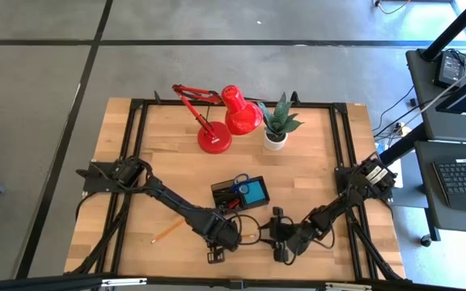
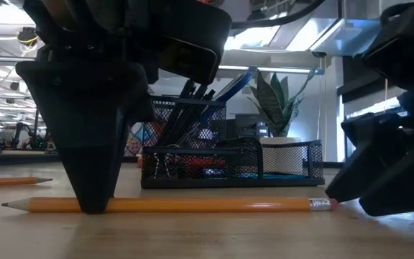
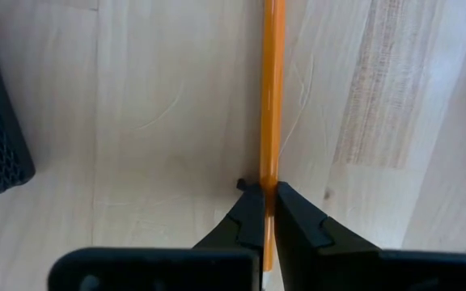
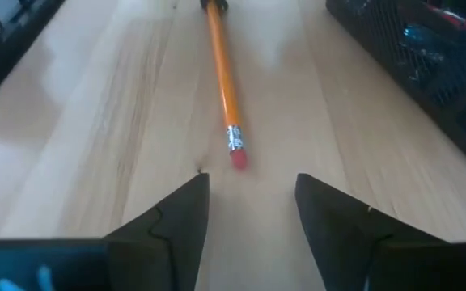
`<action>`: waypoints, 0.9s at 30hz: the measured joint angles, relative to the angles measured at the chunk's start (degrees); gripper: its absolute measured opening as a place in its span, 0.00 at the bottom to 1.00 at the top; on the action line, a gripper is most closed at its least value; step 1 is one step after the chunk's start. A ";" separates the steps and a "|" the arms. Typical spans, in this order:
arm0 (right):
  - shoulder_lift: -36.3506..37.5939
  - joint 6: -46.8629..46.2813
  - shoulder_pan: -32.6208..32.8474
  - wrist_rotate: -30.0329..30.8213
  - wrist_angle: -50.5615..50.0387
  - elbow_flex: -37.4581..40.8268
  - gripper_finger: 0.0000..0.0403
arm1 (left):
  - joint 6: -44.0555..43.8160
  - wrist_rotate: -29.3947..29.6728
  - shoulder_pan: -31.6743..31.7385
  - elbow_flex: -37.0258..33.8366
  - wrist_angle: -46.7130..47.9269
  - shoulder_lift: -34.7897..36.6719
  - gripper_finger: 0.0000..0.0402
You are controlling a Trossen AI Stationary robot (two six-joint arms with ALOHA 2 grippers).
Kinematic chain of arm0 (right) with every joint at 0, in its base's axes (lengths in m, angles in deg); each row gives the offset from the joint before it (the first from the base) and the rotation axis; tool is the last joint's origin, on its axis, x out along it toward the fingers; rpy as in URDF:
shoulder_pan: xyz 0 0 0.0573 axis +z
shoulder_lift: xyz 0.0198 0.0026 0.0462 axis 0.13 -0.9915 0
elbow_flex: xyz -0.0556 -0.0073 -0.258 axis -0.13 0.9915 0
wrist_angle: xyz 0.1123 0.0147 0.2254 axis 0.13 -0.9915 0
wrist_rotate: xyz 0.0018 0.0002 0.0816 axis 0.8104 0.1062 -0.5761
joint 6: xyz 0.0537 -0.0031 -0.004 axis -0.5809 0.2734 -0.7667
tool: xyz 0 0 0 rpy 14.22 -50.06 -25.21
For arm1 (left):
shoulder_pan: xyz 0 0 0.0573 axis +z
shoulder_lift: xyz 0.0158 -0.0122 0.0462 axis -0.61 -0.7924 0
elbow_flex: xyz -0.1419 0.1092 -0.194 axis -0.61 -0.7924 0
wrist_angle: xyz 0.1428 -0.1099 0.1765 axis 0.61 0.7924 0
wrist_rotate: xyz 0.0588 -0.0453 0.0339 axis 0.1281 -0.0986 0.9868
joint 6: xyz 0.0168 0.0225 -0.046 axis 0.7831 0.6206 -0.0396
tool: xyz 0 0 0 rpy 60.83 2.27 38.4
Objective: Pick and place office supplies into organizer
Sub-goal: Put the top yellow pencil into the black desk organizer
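An orange pencil (image 2: pixel 192 205) with a pink eraser lies flat on the wooden table, near its front edge. My left gripper (image 3: pixel 267 206) points straight down and is shut on the pencil near its sharpened end. My right gripper (image 4: pixel 249 190) stands open, low and slanting down, just short of the eraser end (image 4: pixel 238 158), touching nothing. The black mesh organizer (image 1: pixel 239 192) stands behind the pencil, holding blue-handled scissors, pens and a blue note pad. My left gripper pinches the pencil's shaft (image 3: pixel 270 174) between its two fingers, a short way from the sharpened tip (image 2: pixel 6 205). The fingers (image 2: pixel 92 194) come from above, pointing down, and lie across the pencil. The pencil rests level on the table.
A second pencil (image 1: pixel 167 233) lies on the table to the left of my left arm. A red desk lamp (image 1: pixel 225 113) and a potted plant (image 1: pixel 280 123) stand at the far edge. Bare wood lies between the organizer and the held pencil.
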 joint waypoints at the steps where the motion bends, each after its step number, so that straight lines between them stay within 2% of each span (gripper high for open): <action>1: 0.01 -0.90 -0.11 0.00 0.18 0.23 0.47 | 0.02 0.01 0.11 -0.01 -0.11 -0.02 0.02; 13: -5.20 -2.80 -0.47 2.24 1.78 -1.82 0.45 | -0.01 -0.73 1.64 -0.20 -2.02 -0.07 0.02; 27: -5.88 -2.72 -0.81 2.22 1.48 -1.82 0.20 | -1.90 0.77 2.11 -0.22 -2.75 -0.09 0.02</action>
